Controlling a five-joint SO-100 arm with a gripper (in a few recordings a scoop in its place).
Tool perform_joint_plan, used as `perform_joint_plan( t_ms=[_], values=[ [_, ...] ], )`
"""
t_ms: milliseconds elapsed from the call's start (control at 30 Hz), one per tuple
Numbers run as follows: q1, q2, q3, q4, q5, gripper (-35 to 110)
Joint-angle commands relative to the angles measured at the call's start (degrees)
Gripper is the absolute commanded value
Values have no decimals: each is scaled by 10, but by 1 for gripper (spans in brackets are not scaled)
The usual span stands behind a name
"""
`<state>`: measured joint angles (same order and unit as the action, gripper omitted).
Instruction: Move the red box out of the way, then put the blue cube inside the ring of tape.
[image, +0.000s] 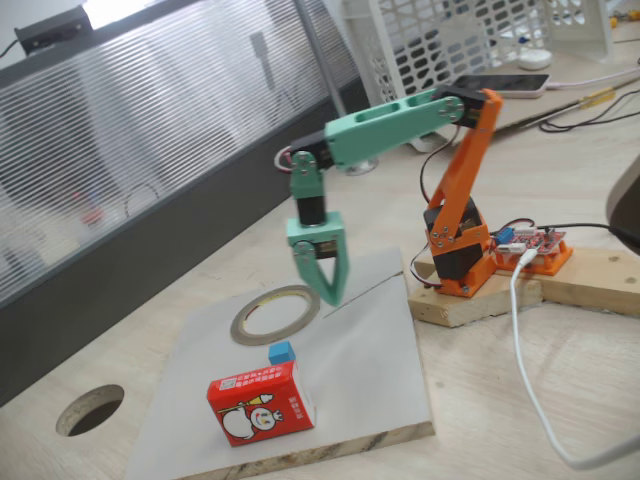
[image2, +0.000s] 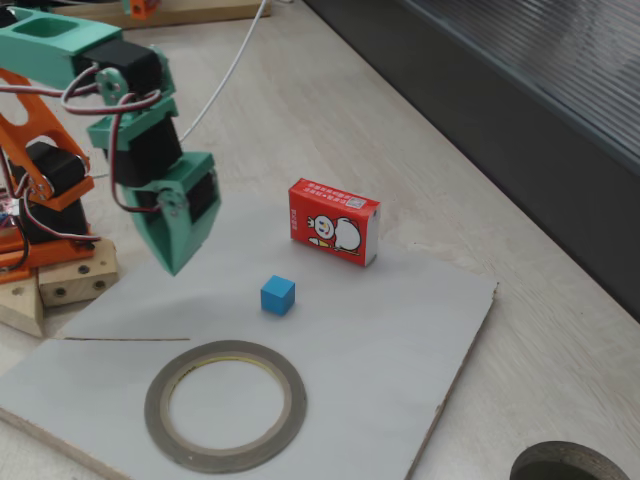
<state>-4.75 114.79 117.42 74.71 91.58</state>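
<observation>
Hand: the green hand (image: 333, 285) hangs above the grey board, fingers pointing down and drawn together to a narrow tip, holding nothing; it shows again in the other fixed view (image2: 178, 250).
Red box: the red box (image: 260, 402) stands on its long edge on the board, printed face out, near the board's side edge as seen from the arm's base; seen too at (image2: 334, 221).
Blue cube: the blue cube (image: 281, 352) sits between the box and the tape, just beside the box in 1 fixed view, clearly apart from it in the other (image2: 278, 295).
Ring of tape: the ring of tape (image2: 225, 403) lies flat on the board, its opening bare; also at (image: 276, 313).
Key relation: ring, cube and box lie roughly in line, across in front of the base, the box last. Its long axis runs across that line, so I judge a sideways push likelier than a pinch.
Surface: the grey board (image2: 400, 340) rests on the pale wood counter (image: 500, 400), with a round hole (image: 90, 409) cut in it.
Room: free board lies on both sides of the box; a white cable (image: 530, 370) trails beside the base.
</observation>
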Motion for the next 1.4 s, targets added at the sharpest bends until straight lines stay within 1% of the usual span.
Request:
perform_joint_plan(
  t_ms=[0, 167, 367, 567, 667, 800, 1000, 1367],
  values=[
    [-3, -83, -111, 1, 8, 0],
    [-5, -181, -165, 2, 8, 0],
    [-8, -199, -168, 1, 8, 0],
    [-131, -207, -193, -6, 9, 0],
    [-170, -265, -206, -6, 31, 0],
    [-173, -305, -258, -6, 59, 0],
    [-173, -332, -325, -2, 62, 0],
    [-175, -333, -328, 0, 62, 0]
  ],
)
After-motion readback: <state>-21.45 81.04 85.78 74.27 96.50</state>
